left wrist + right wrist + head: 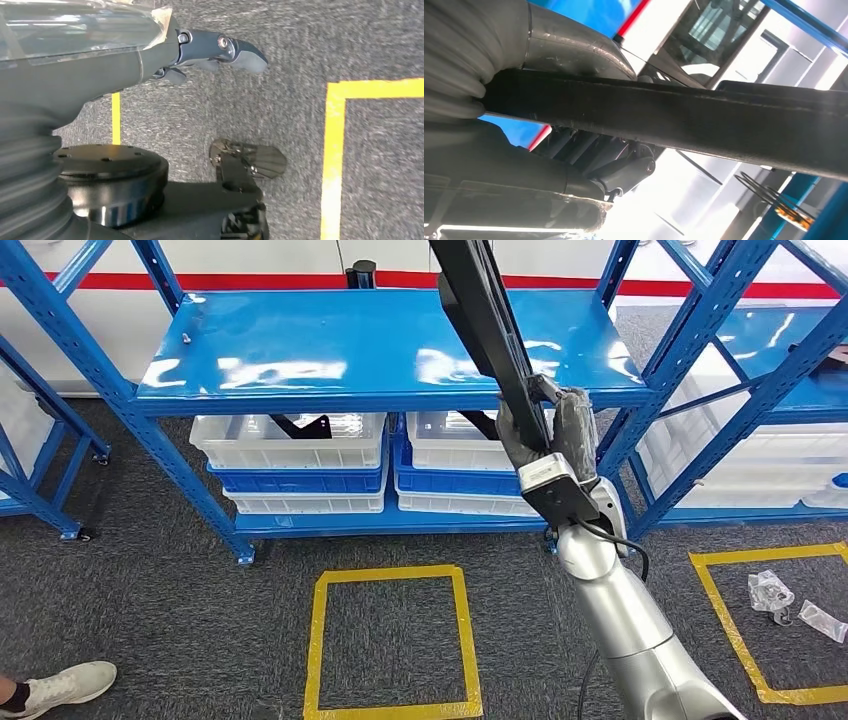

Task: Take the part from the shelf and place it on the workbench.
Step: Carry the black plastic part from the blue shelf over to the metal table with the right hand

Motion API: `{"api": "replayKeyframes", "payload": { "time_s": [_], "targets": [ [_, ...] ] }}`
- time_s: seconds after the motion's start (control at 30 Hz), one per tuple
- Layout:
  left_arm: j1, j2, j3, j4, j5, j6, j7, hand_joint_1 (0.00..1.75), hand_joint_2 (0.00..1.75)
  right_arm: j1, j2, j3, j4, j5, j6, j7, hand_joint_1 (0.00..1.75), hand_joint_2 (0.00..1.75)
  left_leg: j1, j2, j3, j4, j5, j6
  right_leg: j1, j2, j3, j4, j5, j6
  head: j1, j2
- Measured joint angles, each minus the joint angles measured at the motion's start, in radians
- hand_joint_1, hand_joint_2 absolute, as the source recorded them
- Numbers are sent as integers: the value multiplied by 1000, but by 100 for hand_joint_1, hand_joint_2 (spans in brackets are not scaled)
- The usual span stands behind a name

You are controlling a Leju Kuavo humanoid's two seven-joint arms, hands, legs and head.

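My right hand (pixel 548 435) grips the long black part (pixel 490 320), lifted clear of shelf (pixel 380 350), pointing 11 o'clock. Left hand (pixel 200 50) hangs w/ nothing in it, fingers loose. Next: turn, find bench.

Right hand (pixel 548 430) raised, apparently gripping.

Long black part (pixel 488 315), upright before shelf (pixel 380 350)

Grey carpet floor (pixel 180 610) — yellow tape squares (pixel 390 640), blue shelving (pixel 380 350).
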Motion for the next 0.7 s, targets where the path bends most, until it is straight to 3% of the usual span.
{"api": "replayKeyframes", "payload": {
  "time_s": [0.07,0.1,0.17,0.23,0.3,0.37,0.4,0.43,0.47,0.53,0.6,0.63,0.7],
  "targets": [
    [1,0,1,0,2,4,-3,0,175,4,7,-3,7,-5,0,-14,175,175,-2,0,-13,1,15,-7,6,0,87,-130,3,-7,0,0],
    [1,1,1,0,1,5,-4,0,175,7,10,-6,11,-7,-1,-20,175,175,-3,0,-16,-2,25,-12,11,0,115,-178,0,-13,-2,0],
    [1,2,1,0,-3,5,-3,0,175,16,15,-16,18,-8,-5,-30,175,175,-3,0,-19,-9,47,-24,19,2,129,-216,-2,-23,-4,0],
    [1,5,0,0,-8,3,0,0,175,25,17,-25,25,-6,-8,-34,175,175,0,-2,-28,-7,42,-35,9,2,114,-215,17,-39,-5,0],
    [2,9,0,0,-7,4,3,0,175,28,21,-32,32,-9,-9,-36,175,175,3,-1,-54,55,-35,-44,-1,0,94,-216,43,-61,-9,0],
    [3,14,1,0,-4,4,4,0,175,28,27,-40,39,-14,-8,-40,175,175,6,-1,-88,189,-134,-52,2,-1,67,-215,68,-70,-13,0],
    [3,16,1,0,-3,4,4,0,175,28,29,-44,43,-16,-7,-41,175,175,7,-1,-97,251,-156,-57,2,-1,52,-214,80,-69,-13,0],
    [4,19,1,0,-2,3,4,0,175,28,30,-47,47,-18,-6,-42,175,175,9,-1,-92,286,-153,-60,3,-1,36,-212,92,-66,-13,0],
    [4,21,1,0,-1,3,4,0,175,28,31,-49,51,-19,-5,-43,175,175,11,-1,-69,285,-132,-62,3,-1,21,-209,102,-63,-13,0],
    [4,25,1,0,0,2,4,0,175,27,32,-54,56,-21,-4,-43,175,175,17,-1,24,187,-94,-63,2,-1,-7,-200,119,-54,-14,0],
    [2,27,1,0,2,4,4,0,175,24,35,-61,58,-25,-5,-44,175,175,15,-3,118,55,-112,-57,5,-1,-24,-192,133,-42,-12,0],
    [1,28,1,-1,2,5,4,0,175,22,36,-64,59,-26,-7,-44,175,175,12,-5,142,16,-126,-51,6,-2,-29,-191,140,-34,-11,0],
    [3,31,1,-1,1,4,3,0,175,19,37,-70,63,-25,-12,-45,175,175,4,-4,140,-1,-120,-32,6,-3,-34,-197,158,-16,-9,0]
  ]
}}
